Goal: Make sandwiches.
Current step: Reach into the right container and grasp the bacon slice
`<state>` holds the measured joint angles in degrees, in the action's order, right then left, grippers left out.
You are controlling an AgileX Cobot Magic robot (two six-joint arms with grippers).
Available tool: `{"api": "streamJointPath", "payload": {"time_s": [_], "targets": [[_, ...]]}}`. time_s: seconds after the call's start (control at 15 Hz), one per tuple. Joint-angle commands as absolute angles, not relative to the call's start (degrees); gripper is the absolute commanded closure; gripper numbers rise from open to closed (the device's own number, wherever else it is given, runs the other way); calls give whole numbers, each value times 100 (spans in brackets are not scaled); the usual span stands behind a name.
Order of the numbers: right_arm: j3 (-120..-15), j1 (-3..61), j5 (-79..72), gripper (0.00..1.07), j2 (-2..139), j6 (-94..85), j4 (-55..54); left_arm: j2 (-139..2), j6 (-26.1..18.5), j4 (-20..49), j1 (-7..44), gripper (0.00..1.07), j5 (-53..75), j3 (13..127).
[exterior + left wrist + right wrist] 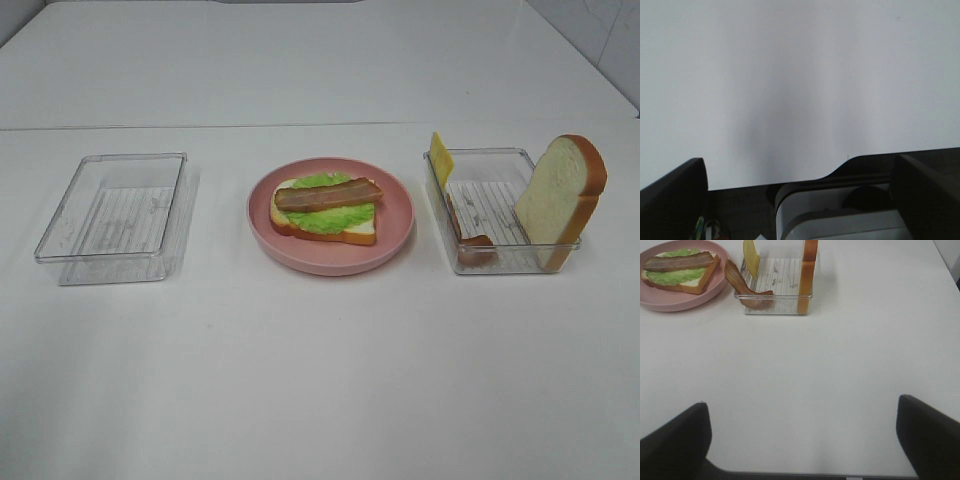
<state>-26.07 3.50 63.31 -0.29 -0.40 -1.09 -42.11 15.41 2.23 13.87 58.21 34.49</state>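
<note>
The half-built sandwich (326, 208) lies on a round pink plate (330, 262): a bread slice, a green lettuce leaf (335, 218) and a bacon strip (328, 194) on top. In the right clear tray (500, 262) a yellow cheese slice (441, 160), a bacon strip (470, 240) and a leaning bread slice (560, 195) stand. Neither arm shows in the high view. My right gripper (802, 415) is open and empty over bare table, well short of that tray (775, 307) and plate (670, 302). My left gripper (800, 167) is open and empty at the table's near edge.
An empty clear tray (60, 240) sits on the left of the white table. A seam (320, 126) runs across the table behind the trays. In the left wrist view the table edge (790, 180) and the robot's base below it show.
</note>
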Motion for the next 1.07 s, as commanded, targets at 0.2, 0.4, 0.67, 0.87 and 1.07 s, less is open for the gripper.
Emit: {"api": "streamJointPath", "payload": {"time_s": [0.2,0.4,0.67,0.87,1.07], "targets": [[-2584,372,6303,10,-189,0,-109,-2212,1243,229,1364,16,5712,3111],[-2584,372,6303,10,-189,0,-109,-1261,756,252,1364,16,5661,3123],[-2584,372,6303,10,-189,0,-109,-1192,-166,424,1364,16,6148,2991],[-2584,372,6303,10,-189,0,-109,-1123,-172,481,1364,16,6159,2979],[-2584,372,6303,10,-189,0,-109,-269,126,355,1364,16,6154,2979]]}}
